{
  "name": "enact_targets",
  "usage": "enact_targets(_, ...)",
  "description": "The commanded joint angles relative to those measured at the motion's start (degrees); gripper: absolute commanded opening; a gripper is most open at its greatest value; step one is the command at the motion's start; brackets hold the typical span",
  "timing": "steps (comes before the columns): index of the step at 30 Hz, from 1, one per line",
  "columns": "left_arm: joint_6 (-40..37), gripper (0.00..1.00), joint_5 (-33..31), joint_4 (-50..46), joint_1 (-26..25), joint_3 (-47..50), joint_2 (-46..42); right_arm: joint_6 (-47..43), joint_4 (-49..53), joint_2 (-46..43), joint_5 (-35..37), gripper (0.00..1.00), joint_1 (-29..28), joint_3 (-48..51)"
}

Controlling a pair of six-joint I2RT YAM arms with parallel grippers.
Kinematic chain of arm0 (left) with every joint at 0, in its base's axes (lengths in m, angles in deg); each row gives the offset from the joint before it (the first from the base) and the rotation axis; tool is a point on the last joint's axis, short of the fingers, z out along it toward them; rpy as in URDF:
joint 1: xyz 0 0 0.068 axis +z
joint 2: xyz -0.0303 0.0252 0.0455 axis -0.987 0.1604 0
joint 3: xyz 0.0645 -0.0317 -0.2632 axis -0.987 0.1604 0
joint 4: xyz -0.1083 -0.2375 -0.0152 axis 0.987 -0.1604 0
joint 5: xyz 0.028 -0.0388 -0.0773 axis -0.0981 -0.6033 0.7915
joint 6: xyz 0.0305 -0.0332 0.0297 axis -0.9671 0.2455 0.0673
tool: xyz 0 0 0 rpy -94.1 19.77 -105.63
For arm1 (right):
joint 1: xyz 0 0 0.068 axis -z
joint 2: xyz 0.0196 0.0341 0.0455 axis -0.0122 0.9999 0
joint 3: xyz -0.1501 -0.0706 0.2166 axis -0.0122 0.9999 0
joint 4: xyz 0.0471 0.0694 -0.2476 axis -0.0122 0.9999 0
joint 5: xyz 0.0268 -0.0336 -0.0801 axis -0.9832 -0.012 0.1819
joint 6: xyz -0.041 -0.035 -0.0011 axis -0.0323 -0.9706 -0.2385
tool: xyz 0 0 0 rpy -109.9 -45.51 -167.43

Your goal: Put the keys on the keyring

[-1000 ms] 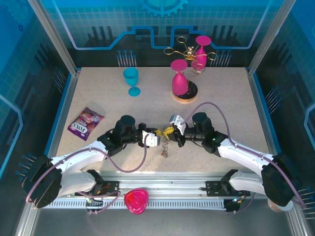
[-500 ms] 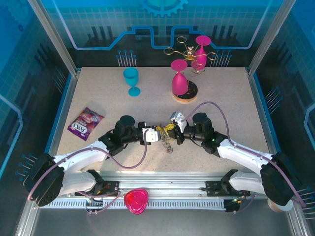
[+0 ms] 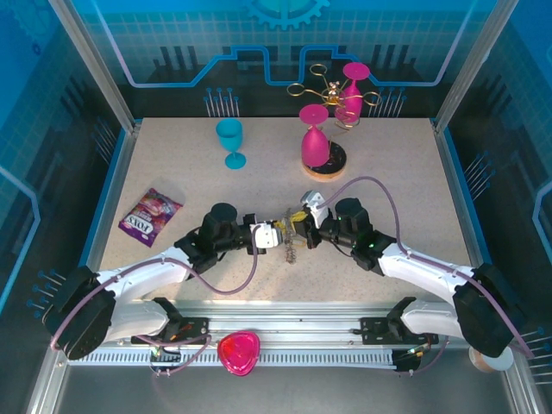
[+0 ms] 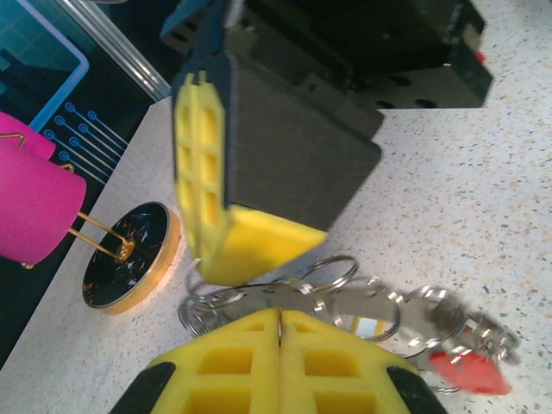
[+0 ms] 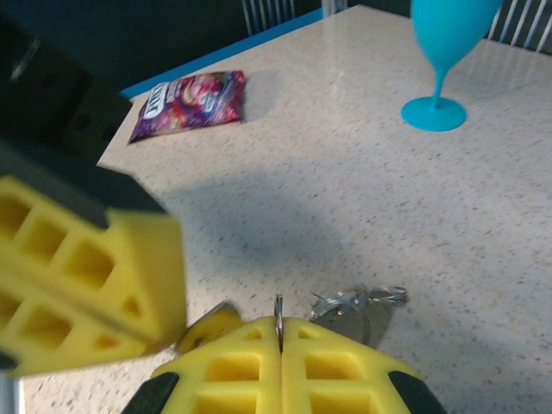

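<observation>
Left gripper (image 4: pixel 280 326) has its pads pressed together on a thin edge of the keyring (image 4: pixel 289 302). Right gripper (image 5: pixel 279 332) faces it, likewise closed on a sliver of the ring's metal. The ring sits between them over the table's (image 3: pixel 397 172) near middle, with the keys (image 4: pixel 431 315) trailing nearward from it, one of them red.

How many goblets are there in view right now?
3. A turquoise plastic goblet stands upright at the back left; one pink plastic goblet hangs upside down on the gold wire stand, a second pink goblet behind it.
</observation>
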Motion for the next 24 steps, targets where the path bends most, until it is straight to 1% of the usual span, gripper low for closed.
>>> enact_targets(1, 1.04, 0.00, 2.26, 0.81, -0.22, 1.08, 0.09, 3.76, -6.54, 0.48, 1.46, 0.00, -0.52, -0.36)
enact_targets(4, 0.89, 0.00, 1.45, 0.81, -0.13, 1.26, 0.10, 4.57, -8.52, 0.66, -0.18, 0.00, -0.44, 0.36)
enact_targets(7, 0.93, 0.00, -0.87, 1.73, -0.06, 1.75, -0.06, 3.44, -8.46, -0.03, -1.49, 0.00, -0.04, 1.42)
enact_targets(9, 1.66, 0.00, -1.74, 2.39, 0.42, 2.18, -0.54, 2.21, -8.07, -0.76, -3.94, 0.00, 0.88, 2.09)
enact_targets(11, 3.02, 0.00, -2.57, 1.61, 1.08, 1.96, -1.15, 0.21, -6.51, -1.23, -8.59, 0.00, 2.10, 2.20)
enact_targets(12, 3.38, 0.00, -2.98, 0.56, 1.47, 1.76, -1.38, -0.71, -5.65, -1.43, -10.70, 0.00, 2.60, 2.04)
enact_targets(14, 4.57, 0.00, -2.81, -4.58, 2.92, 0.10, -1.41, -3.07, -3.51, -1.71, -15.43, 0.00, 3.48, 1.61)
enact_targets(17, 5.18, 0.00, -2.70, -12.33, 3.68, -2.13, -0.45, -4.84, -1.09, -1.55, -19.67, 0.00, 4.69, 0.71)
enact_targets(20, 6.12, 0.00, -2.59, -16.67, 3.66, -3.15, 0.60, -5.11, -1.20, -1.45, -21.91, 0.00, 5.58, 0.79)
enact_targets(22, 6.05, 0.00, -2.40, -18.51, 3.73, -3.66, 1.14, -5.12, -1.37, -1.32, -23.27, 0.00, 5.98, 0.80)
enact_targets(24, 6.38, 0.00, -0.66, -16.37, 3.69, -2.43, 0.10, -5.24, -1.29, -1.03, -24.50, 0.00, 6.14, 0.64)
